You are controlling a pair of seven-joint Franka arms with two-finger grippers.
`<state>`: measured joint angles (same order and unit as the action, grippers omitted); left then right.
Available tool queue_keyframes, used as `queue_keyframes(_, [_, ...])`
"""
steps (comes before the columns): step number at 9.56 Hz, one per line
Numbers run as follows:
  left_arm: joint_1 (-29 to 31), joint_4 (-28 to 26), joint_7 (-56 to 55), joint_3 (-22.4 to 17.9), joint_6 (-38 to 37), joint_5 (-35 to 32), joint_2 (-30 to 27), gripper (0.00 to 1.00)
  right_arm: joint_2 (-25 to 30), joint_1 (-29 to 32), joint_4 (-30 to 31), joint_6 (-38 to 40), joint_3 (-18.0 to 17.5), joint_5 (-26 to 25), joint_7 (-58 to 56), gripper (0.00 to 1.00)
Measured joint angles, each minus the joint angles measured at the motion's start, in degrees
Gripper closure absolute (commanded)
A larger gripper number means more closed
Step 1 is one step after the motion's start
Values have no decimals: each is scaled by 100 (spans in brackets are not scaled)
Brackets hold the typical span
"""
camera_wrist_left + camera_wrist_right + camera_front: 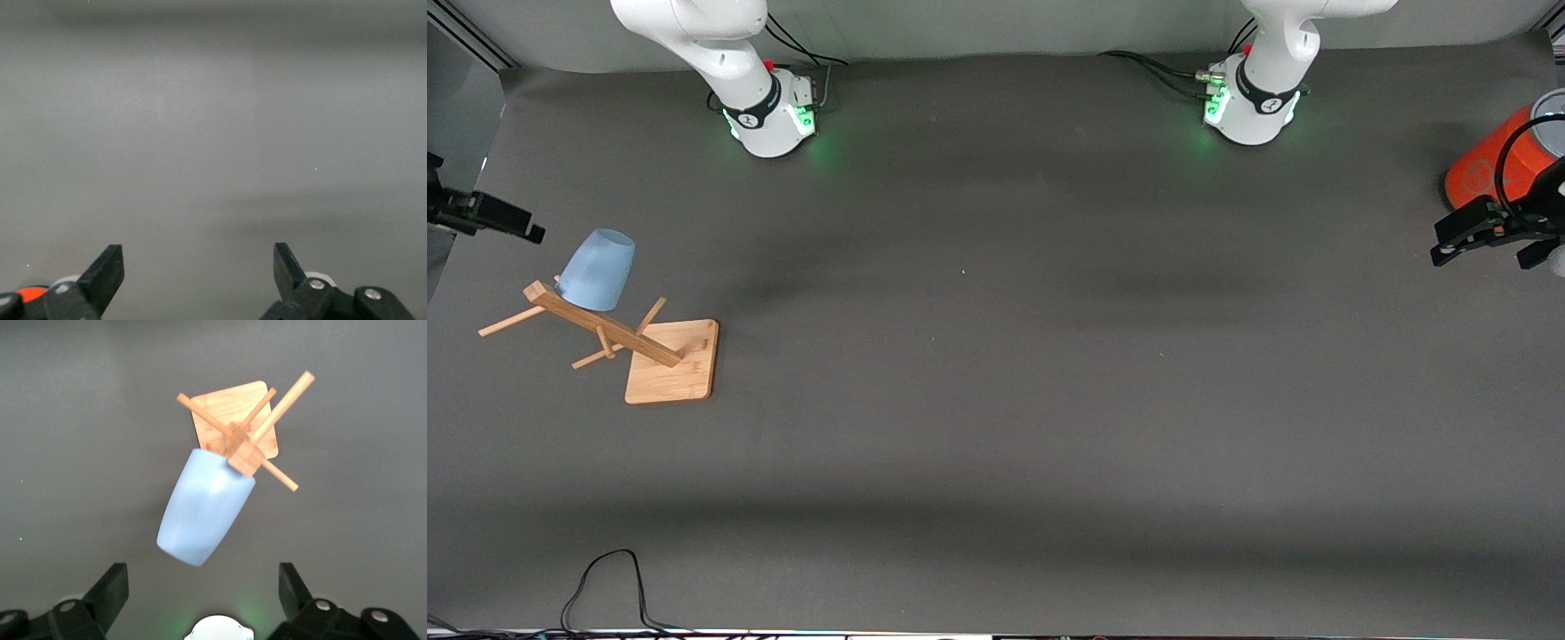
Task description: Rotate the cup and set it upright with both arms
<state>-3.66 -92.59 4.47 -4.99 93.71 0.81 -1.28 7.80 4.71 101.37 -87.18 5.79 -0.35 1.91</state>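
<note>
Both grippers are hanging with fingers spread wide, holding nothing. Right gripper [203,597] is hovering above the cup [597,269] — a small light-blue tumbler sitting upside down and tilted on a peg of a wooden rack [605,333]. That rack is standing on its square base at the right arm's end of the grey table [996,400]. Left gripper [1480,233] is waiting at the left arm's end, just beside an orange cylinder [1498,156].
</note>
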Motion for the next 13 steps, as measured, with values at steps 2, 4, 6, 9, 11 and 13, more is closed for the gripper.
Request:
queue_keyframes(2, [0, 0, 0, 0, 0, 0, 0, 0, 76, -11, 133, -30, -16, 0, 982, 0])
queue_keyframes(4, [0, -1, 0, -2, -3, 0, 0, 0, 61, -20, 201, -59, -27, 1, 2101, 0])
queue_keyframes(6, [0, -3, 0, -2, -16, 0, 4, 0, 58, -20, 327, -304, -27, 1, 2603, 0])
queue_keyframes(9, [2, -4, 0, -3, -16, 0, 14, 0, 47, -20, 1063, -1225, -26, 1, 2686, 0])
queue_keyframes(11, [2, -4, 0, -3, -16, 0, 14, 0, 43, -20, 1570, -1775, -24, 5, 2693, 0])
queue_keyframes(13, [2, -4, 0, -3, -16, 0, 15, 0, 40, -19, 1960, -2176, 24, 5, 2693, 0])
